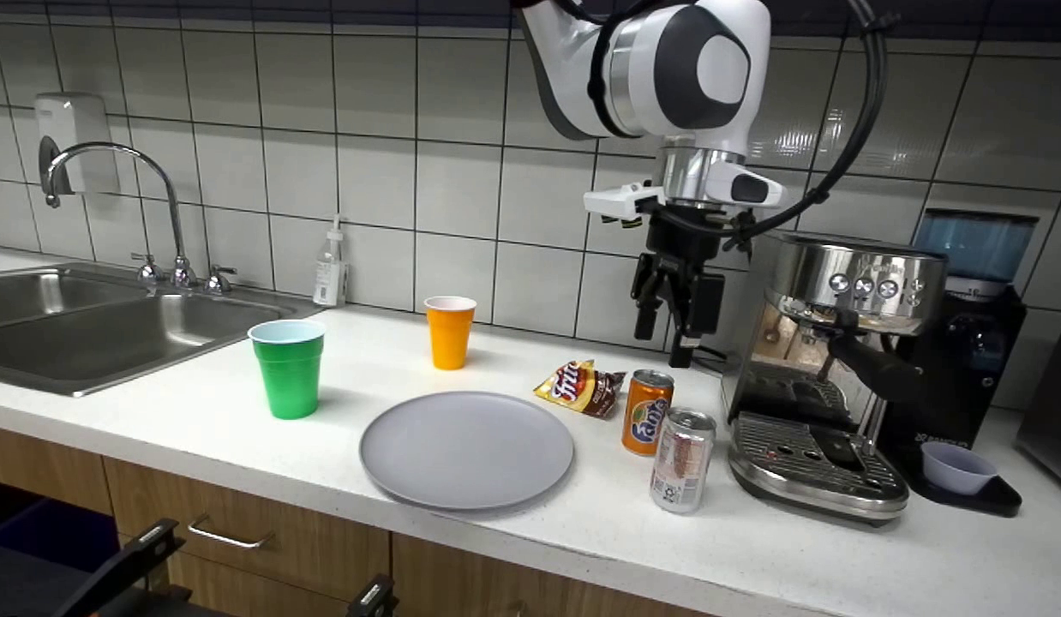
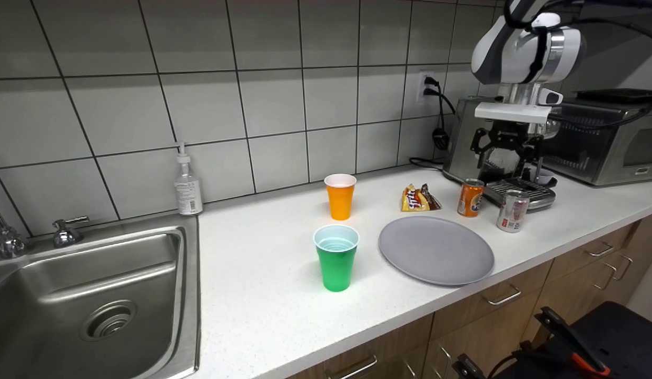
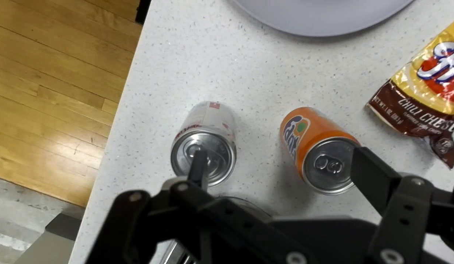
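Observation:
My gripper (image 1: 664, 341) is open and empty, pointing down above the counter beside the coffee machine; it also shows in an exterior view (image 2: 502, 162). In the wrist view its fingers (image 3: 278, 157) are spread above two cans. An orange Fanta can (image 3: 315, 130) stands upright near the right finger. A silver-white can (image 3: 208, 117) stands near the left finger, which hides part of its lid. Both fingers appear above the cans. A yellow and brown Fritos bag (image 1: 582, 388) lies behind the cans. A flat grey plate (image 1: 466, 450) lies beside them.
A green cup (image 1: 289, 373) and an orange cup (image 1: 450, 334) stand upright toward the sink (image 2: 186, 295). A steel coffee machine (image 1: 856, 343) stands close by the gripper. A soap bottle (image 2: 188, 189) stands against the tiled wall. A microwave (image 2: 610, 139) stands farther along.

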`<state>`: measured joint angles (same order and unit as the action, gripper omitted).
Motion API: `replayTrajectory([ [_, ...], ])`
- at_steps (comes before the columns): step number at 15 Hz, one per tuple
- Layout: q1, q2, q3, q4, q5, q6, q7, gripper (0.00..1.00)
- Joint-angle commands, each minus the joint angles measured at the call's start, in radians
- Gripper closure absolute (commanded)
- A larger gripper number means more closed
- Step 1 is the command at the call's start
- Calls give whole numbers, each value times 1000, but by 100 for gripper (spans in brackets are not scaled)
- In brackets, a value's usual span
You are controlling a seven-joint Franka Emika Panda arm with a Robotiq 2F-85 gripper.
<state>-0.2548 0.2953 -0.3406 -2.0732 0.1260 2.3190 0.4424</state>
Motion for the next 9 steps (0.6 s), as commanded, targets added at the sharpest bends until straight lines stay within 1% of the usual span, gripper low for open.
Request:
replayTrajectory([
  [1,16,-65,25,-43,-8,-34,-30,0],
  [9,79,-124,92,-104,-1,-23,-41,0],
])
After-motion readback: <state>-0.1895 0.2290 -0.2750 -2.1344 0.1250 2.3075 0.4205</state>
